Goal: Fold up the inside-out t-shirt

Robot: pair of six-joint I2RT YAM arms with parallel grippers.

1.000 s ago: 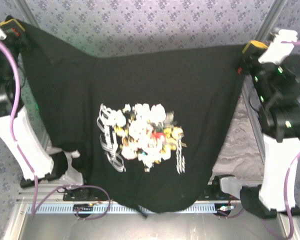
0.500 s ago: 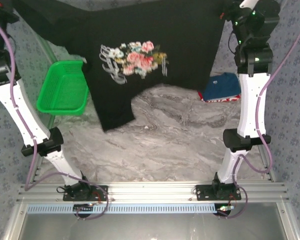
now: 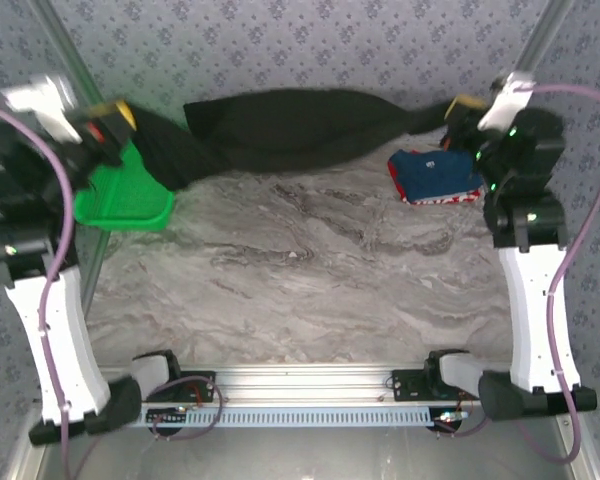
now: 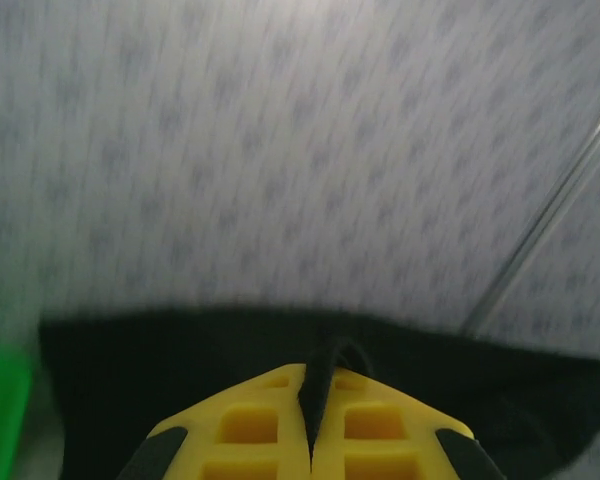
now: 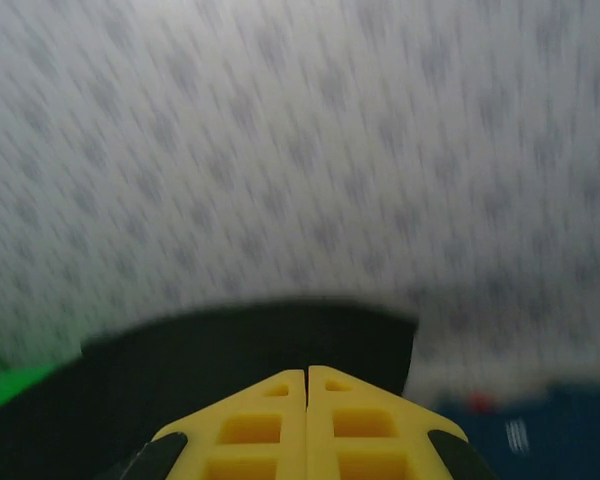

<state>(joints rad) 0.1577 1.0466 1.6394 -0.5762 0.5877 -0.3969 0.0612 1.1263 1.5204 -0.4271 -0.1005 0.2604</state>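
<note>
Left gripper (image 3: pixel 123 118): far left, raised over the basket, yellow fingers (image 4: pixel 260 425) pressed together with a tuck of black cloth pinched between the tips
Green basket (image 3: pixel 130 205): far left of the table, partly hidden by the left arm and by the cloth hanging from that gripper
Inside-out t-shirt (image 3: pixel 300 125): stretched as a long black band along the far edge of the table, from one gripper to the other, thick and bunched in the middle, narrowing at both ends; cannot tell whether the sagging middle touches the table
Table (image 3: pixel 300 280): grey marbled top
Blue shirt (image 3: pixel 435 175): folded, red trim showing, far right of the table, just near of the black band's right end
Right gripper (image 3: pixel 452 110): far right, beside the blue shirt, yellow fingers (image 5: pixel 255 425) shut flat against each other, nipping the tapered right end of the black cloth
</note>
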